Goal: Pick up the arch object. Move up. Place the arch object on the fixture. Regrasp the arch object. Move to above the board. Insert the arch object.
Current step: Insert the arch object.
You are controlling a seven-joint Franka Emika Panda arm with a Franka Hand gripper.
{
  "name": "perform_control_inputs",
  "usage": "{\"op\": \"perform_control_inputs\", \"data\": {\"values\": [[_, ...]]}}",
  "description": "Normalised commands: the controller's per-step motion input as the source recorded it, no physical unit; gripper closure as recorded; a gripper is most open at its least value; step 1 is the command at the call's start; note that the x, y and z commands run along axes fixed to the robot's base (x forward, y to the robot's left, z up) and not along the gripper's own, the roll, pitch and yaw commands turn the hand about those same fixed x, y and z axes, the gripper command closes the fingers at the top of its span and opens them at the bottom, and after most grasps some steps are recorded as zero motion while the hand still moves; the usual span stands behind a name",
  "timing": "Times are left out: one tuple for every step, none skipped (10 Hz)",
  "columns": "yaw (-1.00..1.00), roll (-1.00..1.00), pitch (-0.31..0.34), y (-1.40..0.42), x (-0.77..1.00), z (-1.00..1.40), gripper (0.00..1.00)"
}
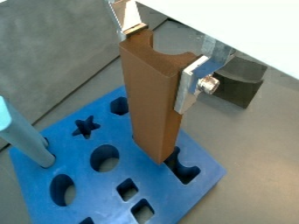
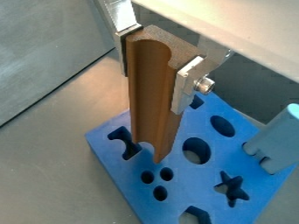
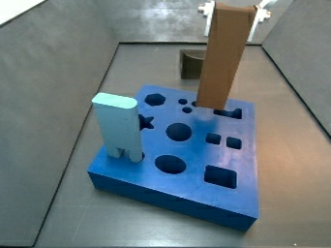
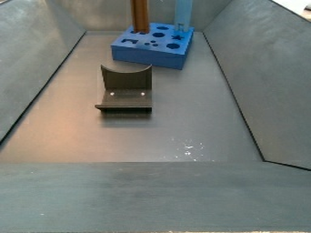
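The arch object is a long orange-brown block with a curved notch in its upper end. It hangs upright, and my gripper is shut on that upper end, one silver finger on each side. Its lower end is at the arch-shaped cut-out near an edge of the blue board. It has not entered the hole. In a side view the arch object stands over the board with the gripper at its top. The dark fixture is bare on the floor.
A pale blue pillar stands upright in the board's corner, away from the held block. The board has several other cut-outs: circles, squares, a star. Grey sloping walls enclose the floor on all sides.
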Motion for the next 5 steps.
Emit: {"op": "perform_control_inputs", "data": {"values": [[0.0, 0.08, 0.066, 0.09, 1.0, -0.15, 1.0], [0.0, 0.08, 0.064, 0.09, 1.0, -0.14, 1.0], [0.0, 0.07, 0.064, 0.08, 1.0, -0.13, 1.0], [0.0, 0.06, 0.041, 0.05, 1.0, -0.11, 1.0], [0.0, 0.06, 0.03, 0.02, 1.0, -0.11, 1.0]]}}
